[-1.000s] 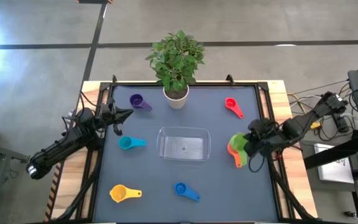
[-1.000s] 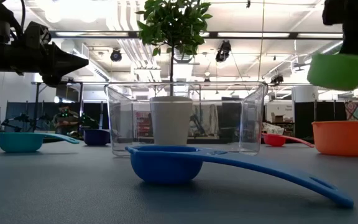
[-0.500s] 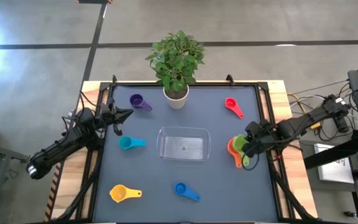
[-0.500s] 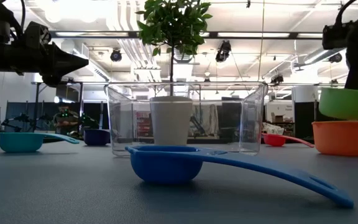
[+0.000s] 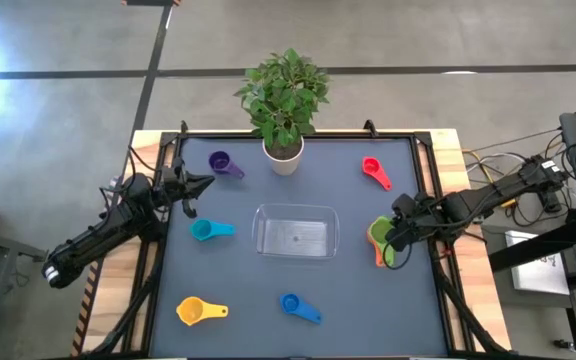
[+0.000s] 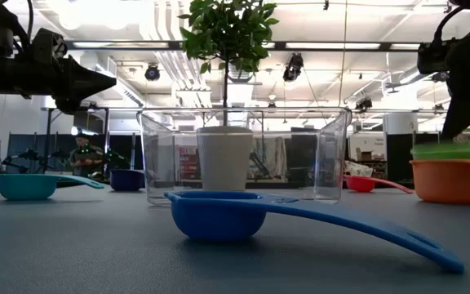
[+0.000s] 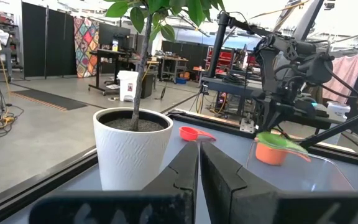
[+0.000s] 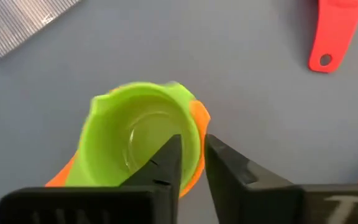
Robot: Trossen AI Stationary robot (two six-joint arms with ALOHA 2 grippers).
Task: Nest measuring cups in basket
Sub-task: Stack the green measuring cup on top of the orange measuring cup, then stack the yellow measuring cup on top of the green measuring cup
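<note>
The green measuring cup (image 5: 382, 238) sits inside the orange cup (image 6: 454, 181) near the table's right edge, only its rim (image 6: 455, 151) showing above the orange one in the low view. My right gripper (image 5: 397, 237) is over it, opening at the green cup's rim. The clear basket (image 5: 296, 232) stands at the table's middle with nothing in it. The purple (image 5: 221, 163), red (image 5: 373, 171), teal (image 5: 206, 230), yellow (image 5: 194, 311) and blue (image 5: 295, 305) cups lie apart on the mat. My left gripper (image 5: 204, 184) hangs shut above the table's left side. My right gripper has let go of the green cup's wall at the rim (image 8: 193, 138), with one finger (image 8: 166, 163) inside the bowl and the other outside. The fingers come from above, slanting in from the table's right. The cup sits upright, nested in the orange cup.
A white plant pot (image 5: 284, 156) with a leafy plant stands at the far edge, behind the basket. Raised black rails (image 5: 430, 150) edge the mat. Bare mat lies between the basket and the cups on every side.
My right gripper has moved down and a little toward the basket, carrying the green cup from above the orange cup down into it. The green cup was lifted clear of the orange cup a second ago; now only its rim shows above the orange rim.
</note>
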